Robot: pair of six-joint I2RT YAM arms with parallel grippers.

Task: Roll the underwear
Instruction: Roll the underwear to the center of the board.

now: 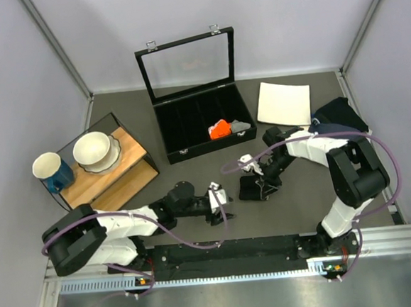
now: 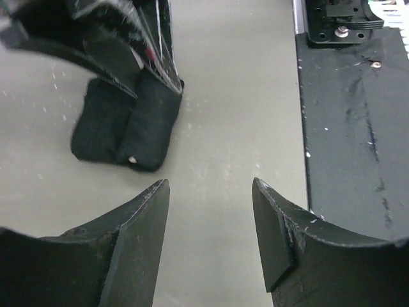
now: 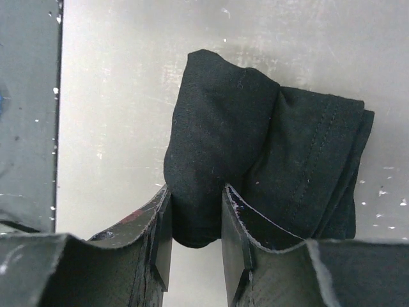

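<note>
While the right gripper pinches a fold of the underwear — a black bundle in the middle of the table, long axis side to side — the left gripper hangs wide and empty just beside it, so the right arm is nearer.

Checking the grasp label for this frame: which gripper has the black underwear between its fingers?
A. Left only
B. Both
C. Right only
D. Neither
C: in the right wrist view the right gripper pinches a fold of the underwear, while the left gripper stands open over the table, apart from the bundle.
</note>
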